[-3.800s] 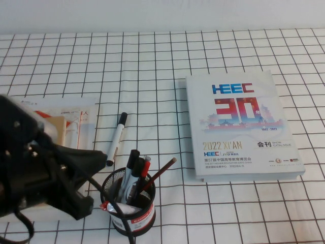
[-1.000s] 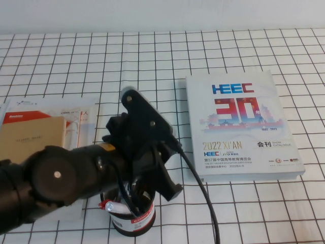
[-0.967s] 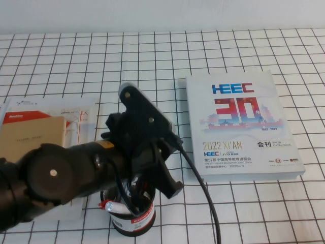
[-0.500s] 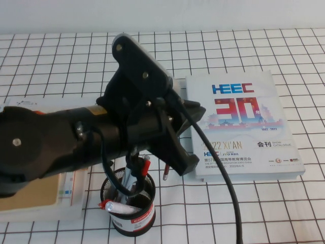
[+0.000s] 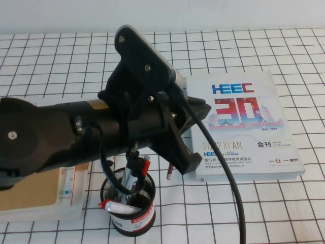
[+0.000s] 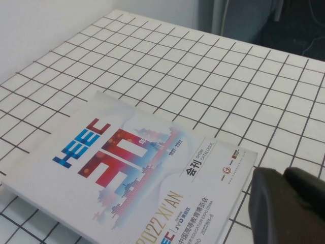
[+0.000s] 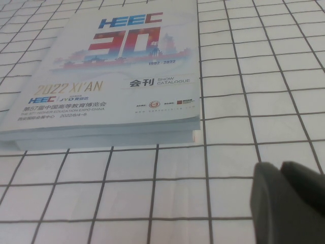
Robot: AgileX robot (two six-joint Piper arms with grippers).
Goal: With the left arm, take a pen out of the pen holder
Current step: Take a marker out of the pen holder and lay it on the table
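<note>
Pinching a reddish pen (image 5: 168,174) to draw it free, the left tool (image 5: 182,158) hung above the pen holder (image 5: 133,213) — the right tool (image 7: 282,175), pressed together, sat idle near the catalogue (image 7: 101,76).

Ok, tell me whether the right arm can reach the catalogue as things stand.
Probably yes: the right gripper, shut, is just off the catalogue's corner with only bare tablecloth between. The left gripper, shut on a pen above the pen holder, seems out of the way.

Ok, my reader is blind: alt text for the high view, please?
The left claw, shut, holds a thin dark-red pen beside the black mesh pen holder; a white HEEC catalogue lies to their right. The right claw is out of this view.
</note>
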